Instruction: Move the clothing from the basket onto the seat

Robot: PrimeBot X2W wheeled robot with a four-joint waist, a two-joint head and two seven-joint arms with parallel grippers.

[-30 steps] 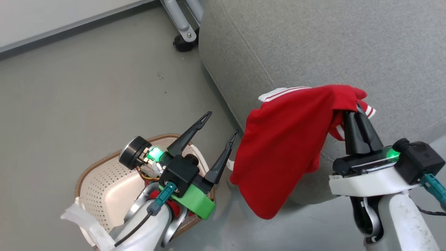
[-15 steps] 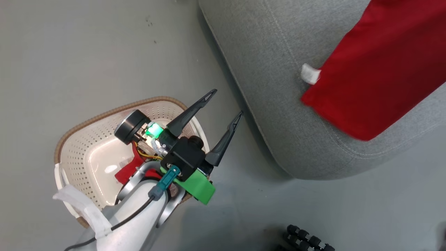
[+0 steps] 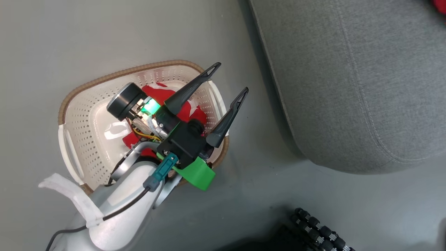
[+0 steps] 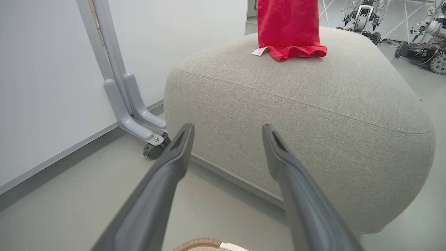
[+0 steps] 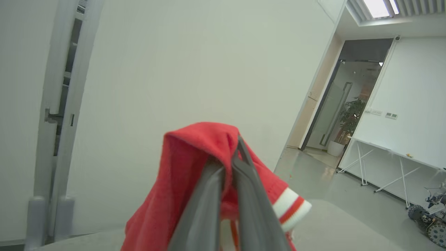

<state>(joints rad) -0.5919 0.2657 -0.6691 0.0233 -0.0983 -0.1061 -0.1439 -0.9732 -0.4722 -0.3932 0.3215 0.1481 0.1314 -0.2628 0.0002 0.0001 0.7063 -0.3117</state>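
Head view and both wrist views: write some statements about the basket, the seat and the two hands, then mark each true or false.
1. The left hand is open and holds nothing. True.
2. The basket is empty. False: red clothing lies in it.
3. The right hand is shut on a red garment. True.
4. The basket stands on the seat. False: it stands on the floor beside the seat.
5. The red garment hangs over bare floor. False: in the left wrist view it hangs over the seat, its hem at the seat's top.
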